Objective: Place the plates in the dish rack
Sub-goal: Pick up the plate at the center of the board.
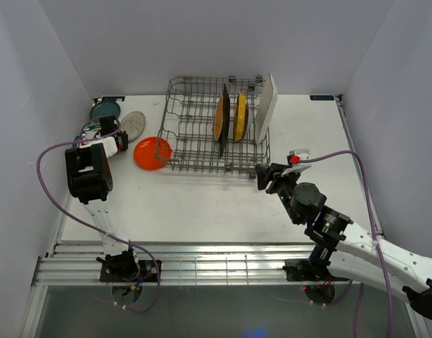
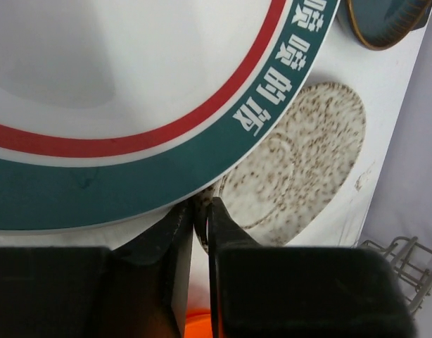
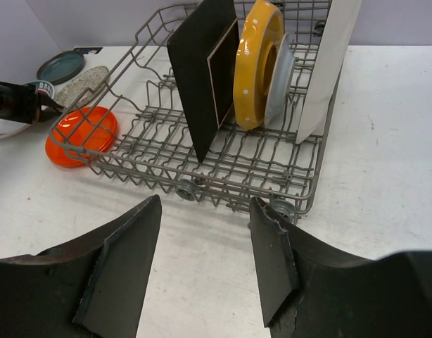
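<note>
Three plates lie flat on the table (image 1: 223,204) left of the dish rack (image 1: 195,130). A teal plate (image 1: 105,109) sits in the far-left corner by the wall, with a speckled grey plate (image 1: 134,124) just beside it. An orange plate (image 1: 151,153) lies right at the rack's near-left corner.

The left gripper (image 1: 117,139) works in the tight space between these plates and the left wall. Its fingers (image 2: 226,229) are drawn narrow onto the rim of the speckled plate, which a white plate with teal rim (image 2: 131,77) overlaps in the left wrist view. A red line runs inside the teal band, and white Chinese characters on the band seem to read 喷喷的饭.

In the rack's right half, a dark square plate (image 3: 198,67), a yellow plate (image 3: 255,60) and a pale plate (image 3: 281,70) stand on edge. A white rectangular plate (image 3: 325,63) leans at the right side, its top above the wire rim. The rack's left half holds no dishes.

The right gripper (image 3: 202,260) hangs just off the rack's near-right corner over bare table. Its fingers are spread wide and hold nothing.
</note>
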Controlling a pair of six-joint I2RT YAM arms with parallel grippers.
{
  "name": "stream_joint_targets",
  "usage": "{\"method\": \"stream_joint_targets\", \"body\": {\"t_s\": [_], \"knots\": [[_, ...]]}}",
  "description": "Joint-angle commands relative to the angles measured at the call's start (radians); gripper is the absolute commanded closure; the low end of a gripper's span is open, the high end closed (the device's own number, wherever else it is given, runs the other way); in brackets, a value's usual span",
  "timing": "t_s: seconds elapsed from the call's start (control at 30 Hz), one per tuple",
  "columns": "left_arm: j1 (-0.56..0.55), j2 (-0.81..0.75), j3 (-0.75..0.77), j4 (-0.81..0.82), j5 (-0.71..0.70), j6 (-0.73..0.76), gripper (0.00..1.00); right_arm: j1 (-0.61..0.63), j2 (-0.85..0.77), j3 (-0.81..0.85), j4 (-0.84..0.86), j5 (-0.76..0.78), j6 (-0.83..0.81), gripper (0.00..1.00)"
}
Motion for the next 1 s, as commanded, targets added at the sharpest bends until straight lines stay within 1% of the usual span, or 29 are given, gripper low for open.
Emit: {"method": "stream_joint_targets", "body": {"t_s": [0.0, 0.03, 0.07, 0.33, 0.47, 0.57, 0.7, 0.97], "knots": [[0.002, 0.037, -0.046, -0.136, -0.012, 0.022, 0.80, -0.003, -0.014, -0.010, 0.052, -0.002, 0.011, 0.40], [0.002, 0.038, -0.042, -0.136, -0.008, 0.030, 0.89, -0.003, -0.018, -0.010, 0.054, -0.003, 0.011, 0.41], [0.002, 0.034, -0.040, -0.136, -0.001, 0.033, 1.00, -0.003, -0.018, -0.011, 0.055, -0.005, 0.010, 0.40], [0.002, -0.014, -0.066, -0.075, 0.031, 0.070, 1.00, -0.003, -0.014, -0.011, 0.055, -0.005, 0.011, 0.40], [0.002, -0.037, -0.068, -0.052, 0.073, 0.111, 1.00, -0.003, -0.013, -0.011, 0.057, -0.008, 0.013, 0.40], [0.000, -0.080, -0.087, -0.020, 0.097, 0.127, 1.00, -0.003, -0.008, -0.010, 0.057, -0.006, 0.013, 0.40], [0.002, -0.157, -0.170, 0.054, 0.110, 0.140, 1.00, -0.005, -0.001, -0.007, 0.055, -0.008, 0.011, 0.40], [0.002, -0.244, -0.175, 0.069, 0.134, 0.170, 1.00, -0.003, 0.002, -0.004, 0.052, -0.010, 0.011, 0.40]]}}
